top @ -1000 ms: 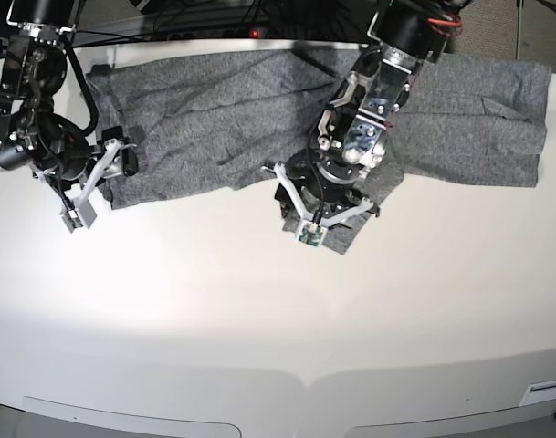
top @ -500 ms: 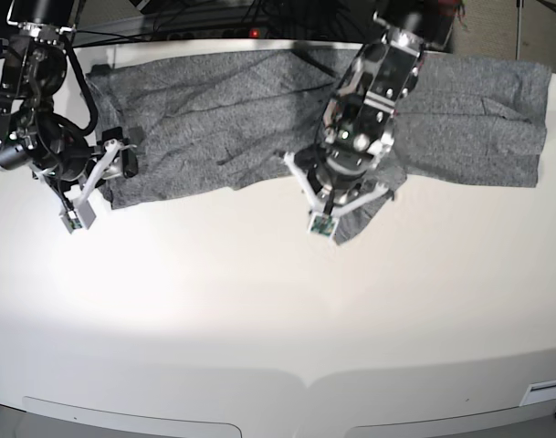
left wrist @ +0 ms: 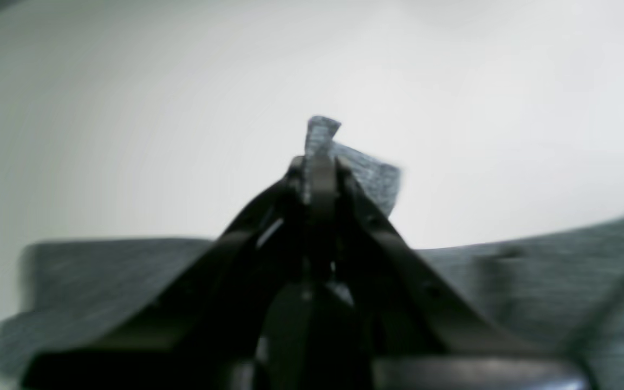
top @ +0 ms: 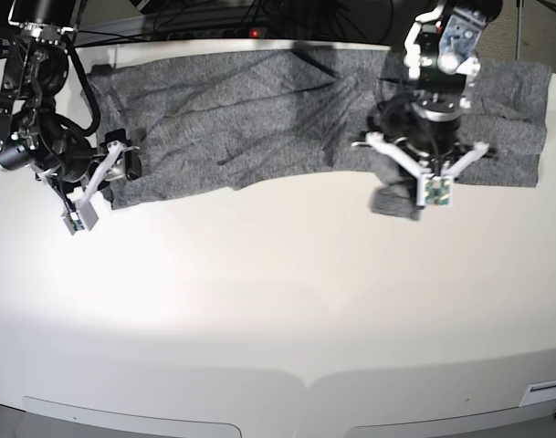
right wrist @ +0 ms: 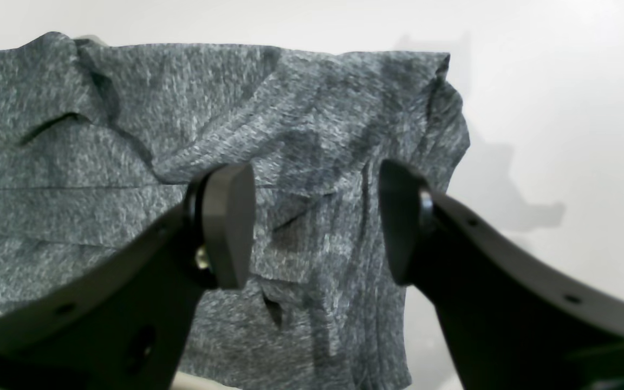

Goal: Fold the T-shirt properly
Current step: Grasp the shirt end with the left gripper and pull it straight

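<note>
White tabletop [top: 278,301] was glossy w/ overhead glare, curved front edge; dark cables behind the far edge. T-shirt [top: 241,119] lay spread along the table's far side. Left gripper [left wrist: 320,168] was clamped on a bunched bit of the grey cloth, lifted off the surface. Right gripper [right wrist: 312,222] hung w/ jaws apart over the shirt's end.

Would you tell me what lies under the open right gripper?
Under the right gripper lies the T-shirt, wrinkled, on the white table. Whatever the cloth covers cannot be seen.
</note>
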